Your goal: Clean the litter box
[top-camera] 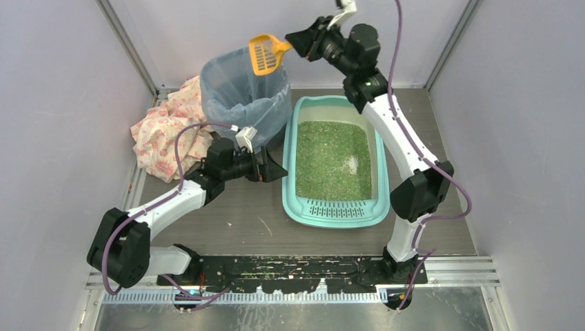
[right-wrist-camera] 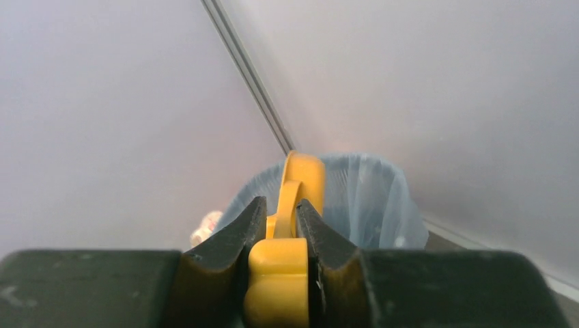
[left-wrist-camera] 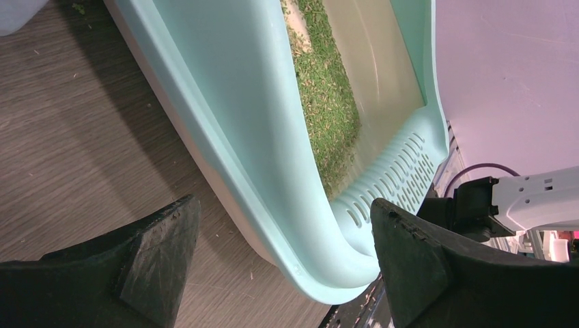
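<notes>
The teal litter box [top-camera: 301,134] lies mid-table with green litter and its slotted grate step [top-camera: 338,209] at the near end. My left gripper [left-wrist-camera: 283,263] stands open with nothing between its spread jaws, just left of the box [top-camera: 276,169]. High at the back, my right gripper [top-camera: 291,41] is shut on the handle of an orange slotted scoop [top-camera: 265,54], and the scoop head hangs over the bag-lined round bin [top-camera: 241,103]. The right wrist view shows the scoop [right-wrist-camera: 300,181] edge-on, clamped between the right gripper's [right-wrist-camera: 280,208] fingers, above the bin [right-wrist-camera: 369,198].
A crumpled floral cloth [top-camera: 165,127] lies left of the bin against the wall. Grey enclosure walls close in on three sides. A few litter grains dot the wood-grain table [top-camera: 234,221] near the arm bases.
</notes>
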Controlling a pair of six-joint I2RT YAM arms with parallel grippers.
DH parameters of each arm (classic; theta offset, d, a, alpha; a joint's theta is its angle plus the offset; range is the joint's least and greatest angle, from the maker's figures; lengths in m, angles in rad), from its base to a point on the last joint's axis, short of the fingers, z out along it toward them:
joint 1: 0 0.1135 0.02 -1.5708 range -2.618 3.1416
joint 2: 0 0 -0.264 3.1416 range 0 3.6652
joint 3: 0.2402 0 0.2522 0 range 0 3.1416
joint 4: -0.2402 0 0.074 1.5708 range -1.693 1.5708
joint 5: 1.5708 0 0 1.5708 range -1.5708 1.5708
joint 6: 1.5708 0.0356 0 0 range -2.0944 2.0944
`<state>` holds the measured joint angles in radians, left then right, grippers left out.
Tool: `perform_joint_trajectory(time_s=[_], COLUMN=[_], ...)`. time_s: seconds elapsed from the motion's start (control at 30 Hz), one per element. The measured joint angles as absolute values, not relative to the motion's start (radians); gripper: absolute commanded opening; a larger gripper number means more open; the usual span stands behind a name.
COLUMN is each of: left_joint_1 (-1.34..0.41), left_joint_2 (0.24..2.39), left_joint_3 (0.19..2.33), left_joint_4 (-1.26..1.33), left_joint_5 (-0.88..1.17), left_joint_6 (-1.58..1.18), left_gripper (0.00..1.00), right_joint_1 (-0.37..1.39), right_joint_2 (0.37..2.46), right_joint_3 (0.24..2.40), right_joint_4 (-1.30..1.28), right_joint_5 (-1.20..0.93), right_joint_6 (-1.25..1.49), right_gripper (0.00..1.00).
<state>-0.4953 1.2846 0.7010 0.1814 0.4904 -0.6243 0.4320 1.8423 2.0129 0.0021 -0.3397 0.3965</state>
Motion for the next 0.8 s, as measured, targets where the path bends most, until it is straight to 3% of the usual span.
perform_joint_trajectory(time_s=[0.17,0.33,0.6,0.8], left_joint_1=[-0.495,-0.495,-0.495,-0.495], left_joint_2=[1.285,1.285,1.287,1.316], left_joint_3=[0.701,0.701,0.701,0.701], left_joint_4=[0.181,0.179,0.179,0.183], left_joint_5=[0.49,0.49,0.488,0.491], left_joint_6=[-0.624,-0.624,-0.624,-0.628], left_gripper=[0.94,0.94,0.94,0.94], right_joint_1=[0.286,0.101,-0.046,-0.041], right_joint_2=[1.779,1.65,1.268,1.155], right_joint_3=[1.903,1.617,0.997,0.844], right_joint_4=[0.258,0.44,0.403,0.358], right_joint_5=[-0.451,-0.462,-0.376,-0.37], right_joint_6=[0.661,0.825,0.802,0.736], right_gripper=[0.01,0.01,0.01,0.01])
